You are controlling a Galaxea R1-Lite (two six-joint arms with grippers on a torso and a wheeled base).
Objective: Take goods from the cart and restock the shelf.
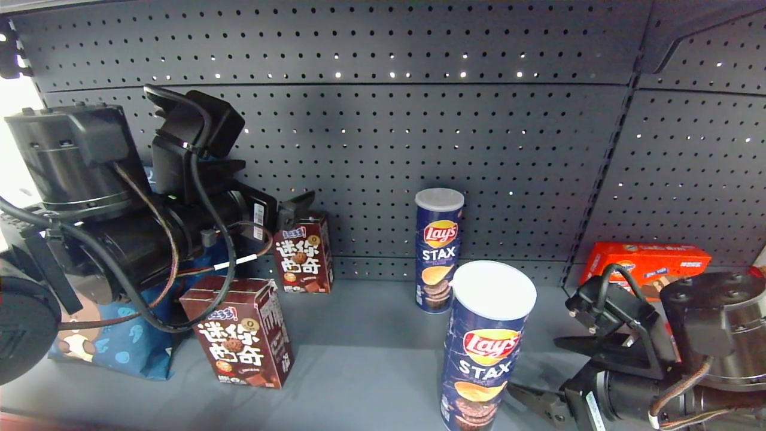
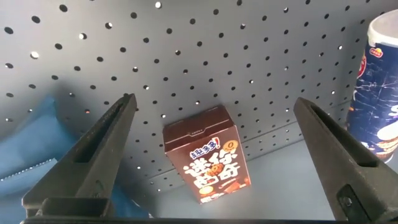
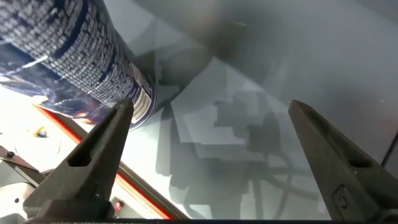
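Two brown cookie boxes stand on the grey shelf (image 1: 371, 359): one against the pegboard (image 1: 303, 251), one nearer the front (image 1: 239, 338). My left gripper (image 1: 297, 206) hovers just above the rear box, open; in the left wrist view the rear box (image 2: 208, 163) lies beyond the spread fingers of the left gripper (image 2: 214, 102), untouched. Two blue chip cans stand upright, one at the back (image 1: 438, 251) and one in front (image 1: 486, 347). My right gripper (image 1: 529, 398) is open low beside the front can's base. In the right wrist view the front can (image 3: 74, 56) is outside the right gripper's (image 3: 210, 107) empty fingers.
A blue snack bag (image 1: 114, 347) leans at the far left behind the left arm. An orange box (image 1: 646, 263) lies in the neighbouring bay on the right. A red strip (image 3: 93, 149) marks the shelf's front edge. The pegboard back wall (image 1: 419, 131) closes the rear.
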